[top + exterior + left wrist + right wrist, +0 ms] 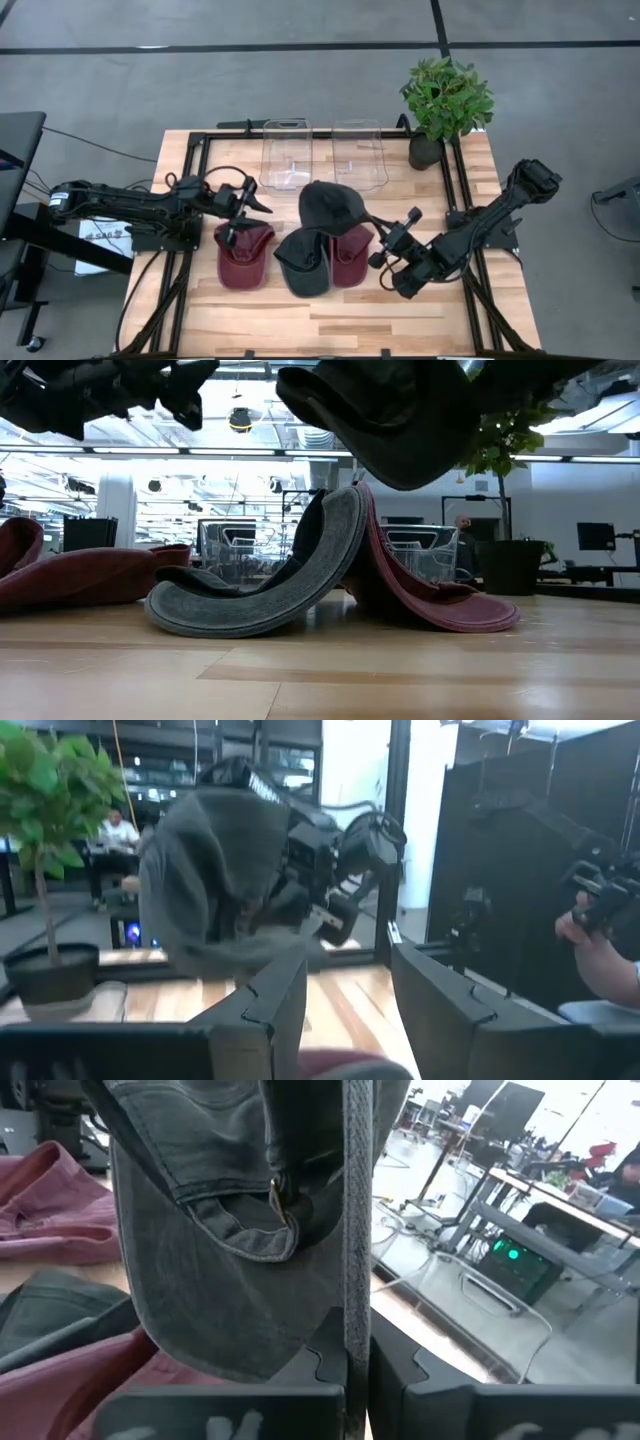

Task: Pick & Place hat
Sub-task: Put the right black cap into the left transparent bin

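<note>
My right gripper (382, 243) (358, 1362) is shut on a dark grey cap (330, 207) (400, 420) (230, 1230), held in the air over the middle of the table. Below it a second dark grey cap (303, 263) (260, 595) rests on its brim and leans on a maroon cap (351, 256) (440, 605). Another maroon cap (243, 256) (70, 575) lies on the table to the left. My left gripper (243, 215) (345, 1010) hovers part open high above that one, touching nothing. My right gripper pinches the dark grey cap's brim between its two fingers (420, 1370), coming from the table's right side. The cap (215, 880) is lifted clear of the table and of the caps below, and its crown hangs out beyond the fingertips.
Two clear plastic bins (287, 155) (358, 155) stand side by side toward the far edge. A potted plant (445, 100) (510, 550) stands at the far right corner. Black frame rails (195, 180) run along the table's sides. The near strip of wood (330, 320) is bare.
</note>
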You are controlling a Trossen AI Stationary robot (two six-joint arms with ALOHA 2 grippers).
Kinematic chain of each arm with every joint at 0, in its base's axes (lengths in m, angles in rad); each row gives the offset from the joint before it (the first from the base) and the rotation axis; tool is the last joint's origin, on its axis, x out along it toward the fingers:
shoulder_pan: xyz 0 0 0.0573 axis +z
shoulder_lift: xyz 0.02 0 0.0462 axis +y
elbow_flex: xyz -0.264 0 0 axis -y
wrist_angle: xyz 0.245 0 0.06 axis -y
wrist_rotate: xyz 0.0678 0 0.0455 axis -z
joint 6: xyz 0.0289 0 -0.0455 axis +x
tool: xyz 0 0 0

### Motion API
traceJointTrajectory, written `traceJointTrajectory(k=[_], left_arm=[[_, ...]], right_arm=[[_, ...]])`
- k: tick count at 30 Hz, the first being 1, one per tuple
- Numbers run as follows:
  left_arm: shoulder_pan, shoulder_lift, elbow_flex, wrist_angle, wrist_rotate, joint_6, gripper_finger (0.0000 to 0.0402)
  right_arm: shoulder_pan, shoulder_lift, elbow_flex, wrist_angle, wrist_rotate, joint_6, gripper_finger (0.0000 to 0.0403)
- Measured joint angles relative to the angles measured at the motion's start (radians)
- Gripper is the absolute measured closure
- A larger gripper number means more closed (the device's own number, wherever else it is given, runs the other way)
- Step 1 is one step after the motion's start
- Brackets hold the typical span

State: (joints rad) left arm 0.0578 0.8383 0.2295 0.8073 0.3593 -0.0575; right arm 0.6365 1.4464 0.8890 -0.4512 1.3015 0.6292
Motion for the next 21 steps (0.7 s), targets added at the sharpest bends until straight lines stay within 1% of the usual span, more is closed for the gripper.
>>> traceJointTrajectory(k=[5,13,21], left_arm=[[0.000,0.000,0.000,0.023,0.000,0.000,0.0256],[0.000,0.000,0.000,0.043,0.000,0.000,0.0257],[-0.008,0.000,0.000,0.049,0.003,-0.028,0.0257]], right_arm=[[-0.010,0.034,0.000,0.067,0.008,-0.051,0.0402],[-0.031,0.127,0.001,0.203,0.006,-0.142,0.0402],[-0.044,0.137,0.000,0.318,0.008,-0.279,0.0402]])
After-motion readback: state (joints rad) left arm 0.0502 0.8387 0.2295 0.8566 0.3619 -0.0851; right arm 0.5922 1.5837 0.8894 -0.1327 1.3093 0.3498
